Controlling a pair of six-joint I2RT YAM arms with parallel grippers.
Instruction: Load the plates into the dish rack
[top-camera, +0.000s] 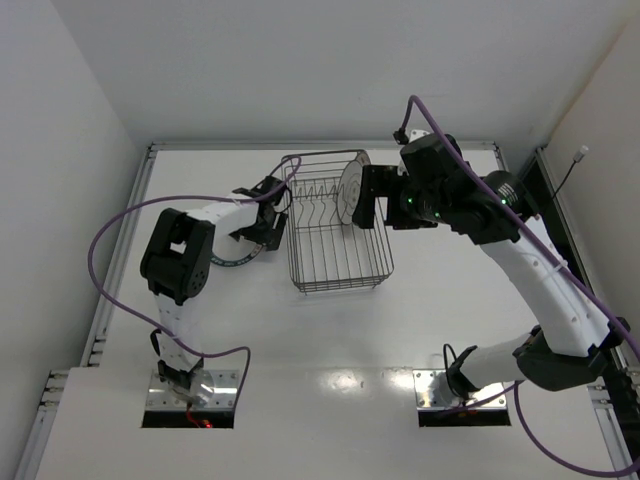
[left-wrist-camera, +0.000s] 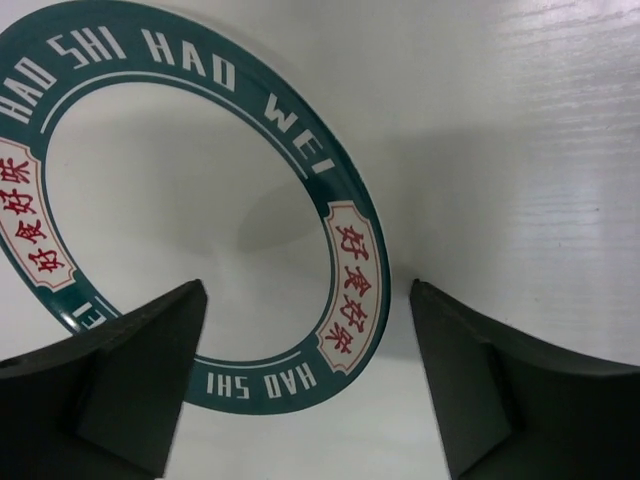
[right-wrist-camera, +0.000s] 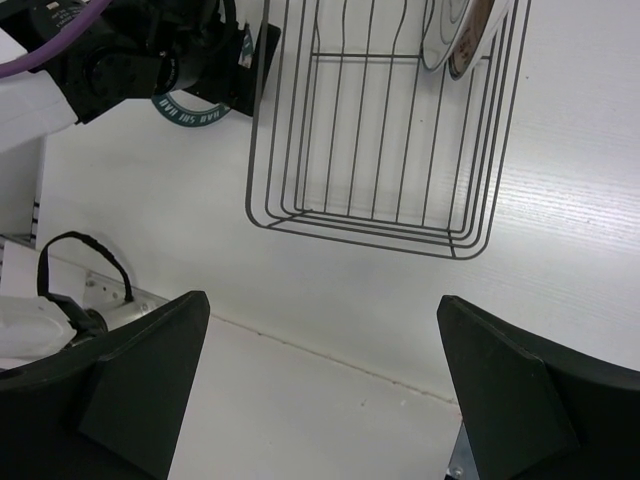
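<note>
The teal-banded plate (left-wrist-camera: 200, 200) lies flat on the table, left of the dish rack (top-camera: 335, 225). It also shows in the top view (top-camera: 232, 260). My left gripper (left-wrist-camera: 305, 400) is open just above it, with its jaws on either side of the plate's near rim. In the top view the left gripper (top-camera: 266, 222) sits beside the rack's left wall. A white plate with dark rings (top-camera: 352, 186) stands upright at the rack's far end. A reddish-brown rim (right-wrist-camera: 482, 35) shows beside it in the right wrist view. My right gripper (top-camera: 368, 205) is open and empty above the rack's right side.
The rack's wire floor and walls (right-wrist-camera: 380, 215) hold nothing at the near end. The left arm and its purple cable (right-wrist-camera: 130, 50) crowd the rack's left side. A table seam (right-wrist-camera: 330, 355) runs below the rack, near the arm bases.
</note>
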